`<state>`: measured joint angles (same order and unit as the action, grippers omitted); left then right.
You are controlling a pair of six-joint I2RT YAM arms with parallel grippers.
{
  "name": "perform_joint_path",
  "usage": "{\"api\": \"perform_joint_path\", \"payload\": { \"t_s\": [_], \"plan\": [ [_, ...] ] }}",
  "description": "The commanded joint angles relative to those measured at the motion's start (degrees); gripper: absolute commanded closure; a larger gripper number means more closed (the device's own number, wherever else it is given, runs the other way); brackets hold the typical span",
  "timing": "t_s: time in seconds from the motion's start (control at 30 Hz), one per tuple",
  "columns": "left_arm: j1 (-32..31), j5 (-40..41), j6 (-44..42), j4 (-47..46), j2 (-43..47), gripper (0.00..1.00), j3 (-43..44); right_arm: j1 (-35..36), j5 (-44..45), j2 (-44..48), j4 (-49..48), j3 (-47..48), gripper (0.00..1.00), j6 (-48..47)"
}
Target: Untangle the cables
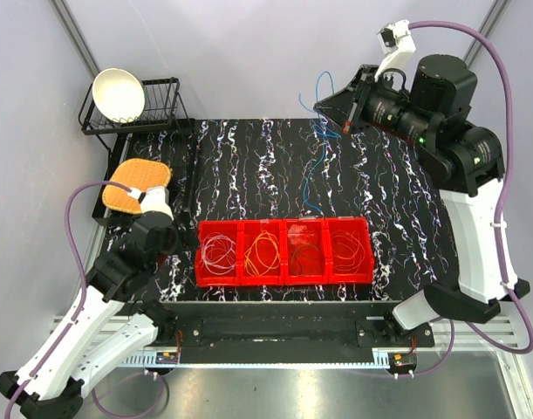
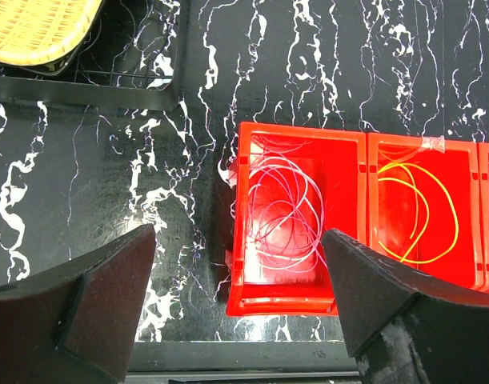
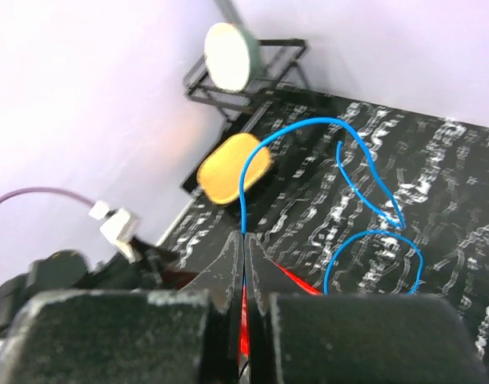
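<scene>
Looking across the marbled surface point(image 1: 406, 218), we find four red bins point(image 1: 283, 281) at six o'clock, each seemingly reserved for one colour of coiled cables point(image 2: 284, 212). Our right end effector point(image 3: 244, 244), at one o'clock, pinches the blue cable point(image 3: 243, 208) aloft, likely so it hangs free. Our left end effector point(image 2: 238, 236), at eight o'clock, gapes wide, holding nothing. No legible writing shows.

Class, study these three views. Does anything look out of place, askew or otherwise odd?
Yes. One blue cable is out of place. It dangles from the shut right gripper over the table behind the red bins, while the other cables lie coiled inside compartments.
</scene>
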<state>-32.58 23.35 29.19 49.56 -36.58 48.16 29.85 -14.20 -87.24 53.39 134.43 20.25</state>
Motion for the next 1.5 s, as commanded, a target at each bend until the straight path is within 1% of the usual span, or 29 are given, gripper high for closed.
{"api": "perform_joint_path", "payload": {
  "t_s": [0.0,0.17,0.23,0.37,0.47,0.63,0.8,1.17,1.47],
  "plan": [
    [-0.12,2.22,0.87,-1.14,1.33,0.12,0.53,0.39,-7.42,2.60,-5.04,-3.38,1.00,2.25],
    [-0.12,1.00,4.55,1.15,3.17,0.12,1.85,0.48,-13.92,4.01,-7.24,-7.15,1.00,5.32],
    [-0.12,0.46,5.78,1.42,4.49,0.12,0.97,0.48,-16.56,5.14,-9.51,-10.31,1.00,7.16],
    [-0.12,1.96,6.93,1.42,7.66,0.13,-1.93,0.39,-18.85,7.61,-14.62,-16.73,1.00,9.98],
    [-0.12,1.70,7.20,1.33,7.66,0.13,-1.93,0.65,-20.60,8.75,-17.17,-20.08,1.00,11.21],
    [-0.12,1.52,7.11,1.33,6.78,0.14,-1.76,2.76,-24.12,8.58,-18.84,-22.19,1.00,11.74],
    [-0.12,1.78,7.02,1.42,6.26,0.14,-1.67,6.36,-24.91,7.97,-19.55,-23.33,1.00,11.13],
    [-0.12,2.22,7.29,1.50,6.78,0.15,-1.84,13.65,-23.33,7.53,-23.85,-31.59,1.00,11.74],
    [-0.12,2.31,7.37,1.42,6.61,0.15,-1.84,14.89,-22.45,8.14,-27.10,-39.06,1.00,12.09]
  ]
}}
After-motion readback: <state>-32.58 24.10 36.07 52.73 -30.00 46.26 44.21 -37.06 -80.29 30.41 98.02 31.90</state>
